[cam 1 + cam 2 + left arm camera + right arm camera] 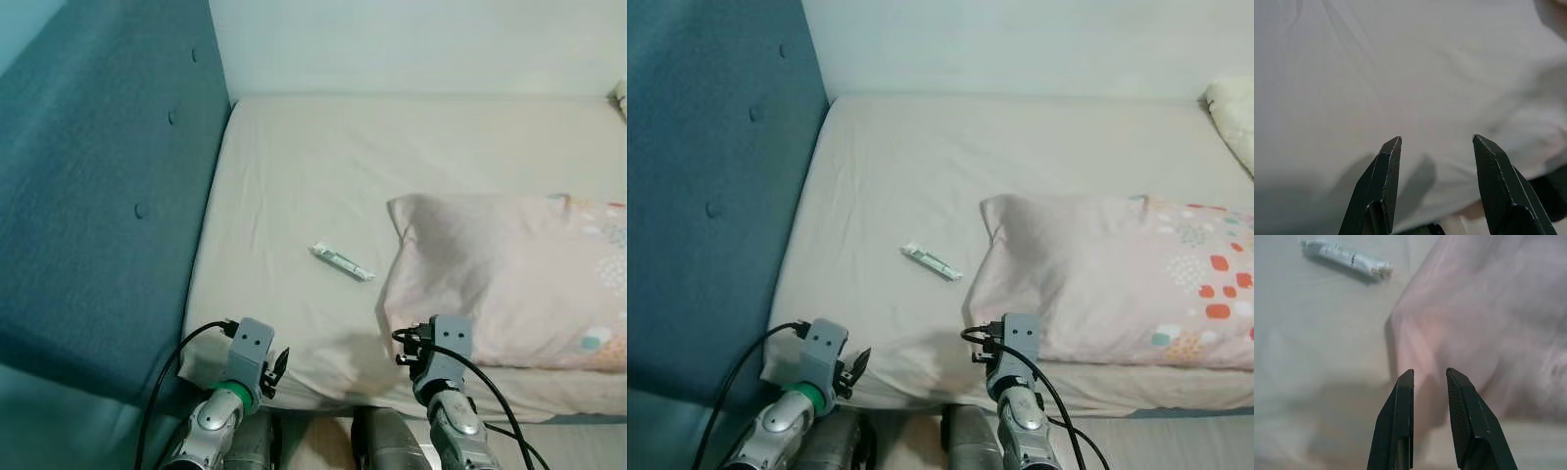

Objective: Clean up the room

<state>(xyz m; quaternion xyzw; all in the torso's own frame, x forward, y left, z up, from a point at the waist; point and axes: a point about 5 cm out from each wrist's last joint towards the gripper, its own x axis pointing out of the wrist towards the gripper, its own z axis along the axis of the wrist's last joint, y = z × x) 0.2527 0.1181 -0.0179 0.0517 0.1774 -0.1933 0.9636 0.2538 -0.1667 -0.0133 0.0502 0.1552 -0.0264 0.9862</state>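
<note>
A small white tube-like wrapper point(342, 261) lies on the beige bed sheet point(313, 157), just left of a pink patterned pillow point(509, 279). My left gripper point(1436, 142) hovers open over bare sheet near the bed's front left corner, with nothing between its fingers. My right gripper point(1430, 373) hangs at the bed's front edge, pointing at the pillow's near corner point(1484, 308). Its fingers are narrowly open and empty. The wrapper point(1346, 255) lies beyond it and to the side.
A padded blue headboard point(98, 196) runs along the bed's left side. A pale wall point(411, 39) closes the far side. A cream cushion edge point(1232, 113) shows at the far right. Light floor point(1176, 441) lies below the mattress edge.
</note>
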